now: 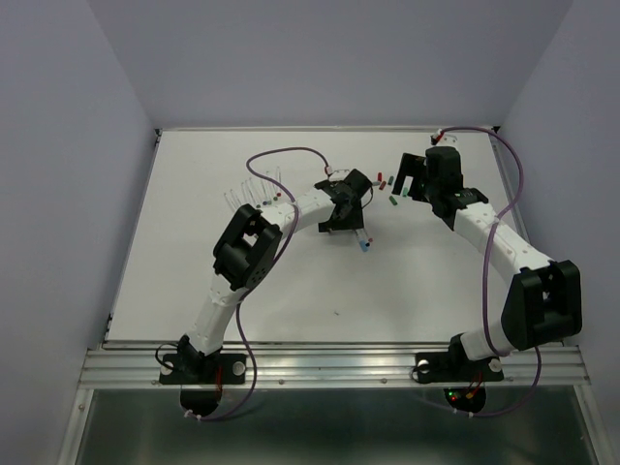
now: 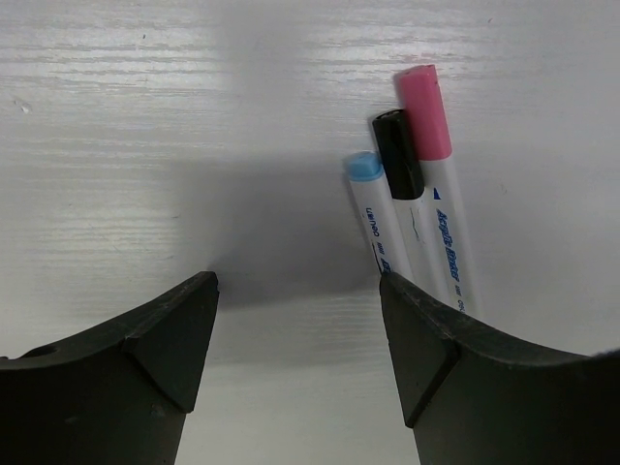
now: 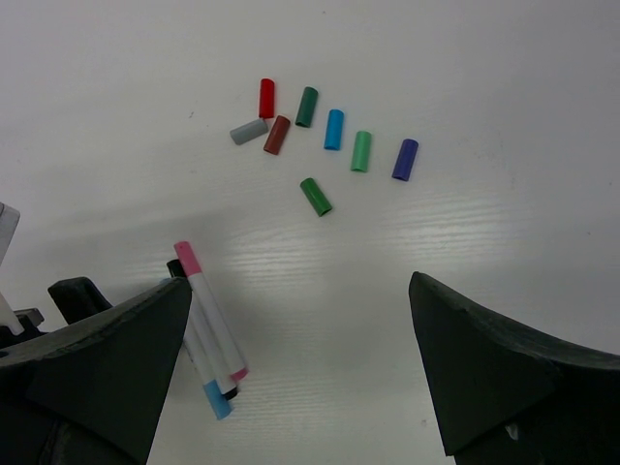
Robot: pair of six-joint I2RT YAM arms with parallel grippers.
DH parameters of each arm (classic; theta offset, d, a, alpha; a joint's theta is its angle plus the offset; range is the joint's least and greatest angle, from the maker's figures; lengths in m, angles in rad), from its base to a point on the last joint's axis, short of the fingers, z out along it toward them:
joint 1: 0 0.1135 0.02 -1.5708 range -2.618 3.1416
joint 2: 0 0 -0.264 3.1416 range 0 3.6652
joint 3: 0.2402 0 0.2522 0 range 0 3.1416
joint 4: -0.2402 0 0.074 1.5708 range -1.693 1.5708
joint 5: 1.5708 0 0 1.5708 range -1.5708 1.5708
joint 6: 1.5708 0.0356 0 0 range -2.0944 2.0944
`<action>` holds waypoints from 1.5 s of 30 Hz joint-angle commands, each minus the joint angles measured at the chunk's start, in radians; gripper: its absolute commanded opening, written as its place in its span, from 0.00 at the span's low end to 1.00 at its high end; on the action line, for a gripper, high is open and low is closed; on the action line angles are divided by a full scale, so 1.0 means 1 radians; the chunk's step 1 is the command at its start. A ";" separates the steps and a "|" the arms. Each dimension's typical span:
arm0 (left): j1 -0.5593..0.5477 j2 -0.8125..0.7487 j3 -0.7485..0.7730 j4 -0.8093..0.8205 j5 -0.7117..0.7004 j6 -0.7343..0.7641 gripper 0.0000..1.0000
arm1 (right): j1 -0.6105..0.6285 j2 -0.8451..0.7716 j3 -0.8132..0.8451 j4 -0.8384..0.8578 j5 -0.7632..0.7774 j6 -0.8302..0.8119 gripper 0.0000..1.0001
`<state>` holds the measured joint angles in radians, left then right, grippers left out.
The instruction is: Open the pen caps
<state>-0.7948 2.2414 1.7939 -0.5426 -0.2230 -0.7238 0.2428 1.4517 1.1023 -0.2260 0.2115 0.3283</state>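
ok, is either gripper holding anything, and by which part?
Nothing is held. Left gripper is open, with three capped pens lying on the table past one finger. Right gripper is open too, loose caps lying ahead of it.

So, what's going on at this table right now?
Two robot arms are uncapping marker pens. The left hand hangs open over three pens lying side by side, their pink, black and light-blue caps apparently on. The right hand is open too, above eight loose caps scattered on the table. Neither hand holds anything.
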 commanded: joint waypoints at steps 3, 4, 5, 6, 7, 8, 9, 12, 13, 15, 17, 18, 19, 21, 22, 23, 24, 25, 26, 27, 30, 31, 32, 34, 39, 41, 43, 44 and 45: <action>-0.006 -0.104 -0.007 0.026 0.004 -0.011 0.79 | 0.001 -0.024 -0.002 0.024 0.028 -0.015 1.00; -0.006 -0.118 -0.016 0.035 0.004 -0.012 0.79 | 0.001 -0.024 -0.001 0.024 0.025 -0.015 1.00; -0.007 -0.124 -0.022 0.039 0.001 -0.014 0.79 | 0.001 -0.022 -0.001 0.024 0.023 -0.015 1.00; -0.006 -0.126 -0.028 0.043 0.004 -0.014 0.79 | 0.001 -0.022 -0.001 0.024 0.023 -0.014 1.00; -0.007 -0.131 -0.030 0.043 0.004 -0.014 0.79 | 0.001 -0.022 -0.001 0.024 0.020 -0.014 1.00; -0.007 -0.131 -0.031 0.043 0.005 -0.014 0.79 | 0.001 -0.024 -0.002 0.024 0.020 -0.015 1.00; -0.006 -0.132 -0.031 0.044 0.010 -0.014 0.79 | 0.001 -0.022 -0.002 0.024 0.022 -0.015 1.00; -0.007 -0.128 -0.027 0.046 0.005 -0.016 0.79 | 0.001 -0.021 -0.001 0.022 0.025 -0.014 1.00; -0.007 -0.124 -0.022 0.047 0.007 -0.014 0.79 | 0.001 -0.019 -0.001 0.024 0.023 -0.015 1.00; -0.006 -0.097 -0.007 0.032 0.004 -0.012 0.79 | 0.001 -0.016 0.001 0.024 0.025 -0.014 1.00; -0.006 -0.077 0.019 0.018 0.002 -0.011 0.79 | 0.001 -0.016 0.001 0.024 0.025 -0.015 1.00; -0.006 -0.071 0.027 0.010 -0.004 -0.009 0.79 | 0.001 -0.016 0.001 0.024 0.023 -0.015 1.00; -0.007 -0.059 0.039 0.009 -0.003 -0.006 0.78 | 0.001 -0.016 -0.001 0.024 0.025 -0.015 1.00; -0.006 -0.046 0.048 0.006 -0.003 -0.005 0.77 | 0.001 -0.016 -0.001 0.022 0.026 -0.017 1.00; -0.007 -0.043 0.054 0.006 -0.003 -0.005 0.77 | 0.001 -0.016 0.001 0.022 0.028 -0.017 1.00; -0.007 -0.042 0.058 0.001 -0.006 -0.006 0.77 | 0.001 -0.016 0.001 0.024 0.028 -0.017 1.00; -0.006 -0.037 0.058 0.004 -0.009 -0.006 0.77 | 0.001 -0.016 0.001 0.022 0.029 -0.018 1.00; -0.007 -0.034 0.062 0.003 -0.012 -0.008 0.77 | 0.001 -0.014 0.001 0.024 0.028 -0.018 1.00; -0.006 -0.029 0.067 0.001 -0.016 -0.006 0.77 | 0.001 -0.014 0.001 0.024 0.028 -0.018 1.00; -0.007 -0.025 0.073 -0.003 -0.019 -0.006 0.77 | 0.001 -0.013 0.002 0.024 0.029 -0.018 1.00; -0.006 0.003 0.107 -0.033 -0.026 -0.006 0.77 | 0.001 -0.011 0.002 0.024 0.035 -0.020 1.00; -0.006 0.012 0.114 -0.034 -0.022 -0.005 0.77 | 0.001 -0.011 0.002 0.024 0.037 -0.021 1.00; -0.007 0.014 0.113 -0.031 -0.019 -0.005 0.77 | 0.001 -0.011 0.002 0.025 0.038 -0.021 1.00; -0.006 0.024 0.114 -0.030 -0.021 -0.008 0.77 | 0.001 -0.008 0.002 0.024 0.039 -0.021 1.00; -0.007 0.047 0.128 -0.046 -0.029 -0.008 0.75 | 0.001 -0.007 0.002 0.024 0.043 -0.021 1.00; -0.007 0.046 0.121 -0.046 -0.029 -0.008 0.75 | 0.001 -0.005 0.004 0.024 0.046 -0.021 1.00; -0.006 0.047 0.114 -0.046 -0.038 -0.011 0.75 | 0.001 -0.007 0.004 0.024 0.048 -0.021 1.00; -0.006 0.050 0.116 -0.048 -0.039 -0.009 0.75 | 0.001 -0.004 0.004 0.024 0.051 -0.023 1.00; -0.007 0.052 0.117 -0.056 -0.045 -0.011 0.74 | 0.001 -0.005 0.004 0.022 0.051 -0.023 1.00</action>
<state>-0.7967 2.2917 1.8729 -0.5564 -0.2329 -0.7307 0.2428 1.4517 1.1023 -0.2260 0.2340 0.3168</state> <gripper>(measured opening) 0.753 0.998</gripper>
